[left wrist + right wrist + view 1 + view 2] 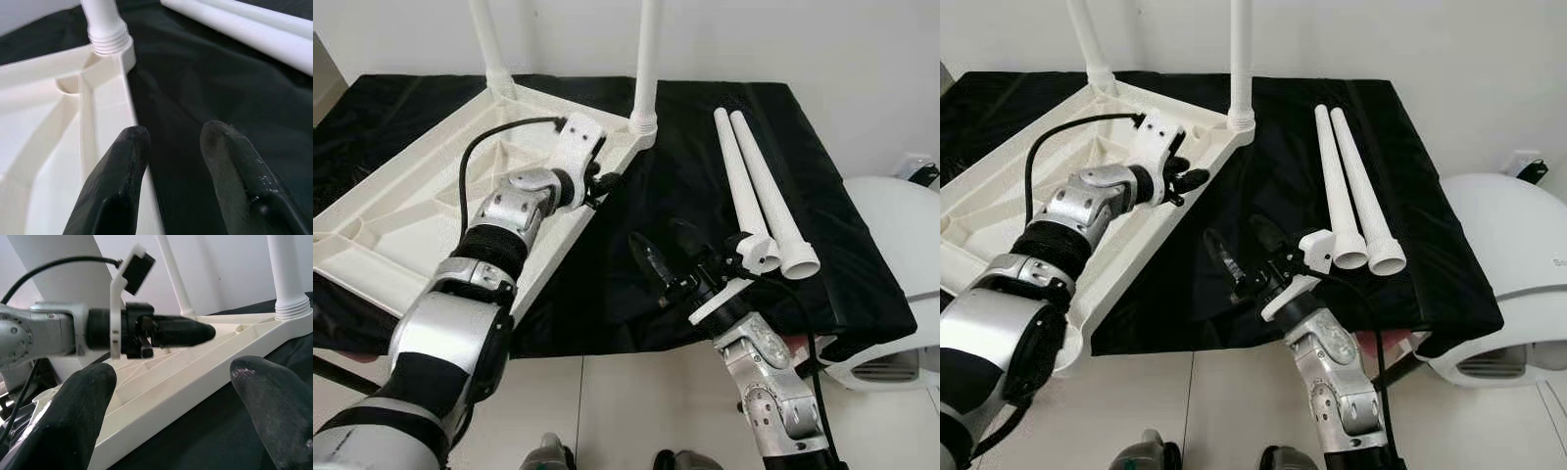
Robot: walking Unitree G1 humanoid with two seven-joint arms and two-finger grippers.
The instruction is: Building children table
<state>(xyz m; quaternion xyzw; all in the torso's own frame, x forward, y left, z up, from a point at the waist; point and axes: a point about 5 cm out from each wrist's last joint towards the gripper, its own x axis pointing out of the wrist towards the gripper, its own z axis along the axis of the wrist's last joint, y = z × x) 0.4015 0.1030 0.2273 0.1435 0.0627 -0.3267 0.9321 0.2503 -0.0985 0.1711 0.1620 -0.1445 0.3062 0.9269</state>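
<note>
Left eye view: two fitted legs, two loose legs.

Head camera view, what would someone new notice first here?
An upside-down white tabletop lies on the black cloth at the left, two legs already standing up from its corners. Two loose legs lie side by side at the right. Both grippers, left and right, hover open between them.

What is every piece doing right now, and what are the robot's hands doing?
White plastic tabletop: upside down on the black cloth.
Two screwed-in white legs: standing upright at corners.
Two loose white legs: lying side by side on the cloth.
Left hand: open, at the tabletop's edge.
Right hand: open, empty, over the cloth.
</note>
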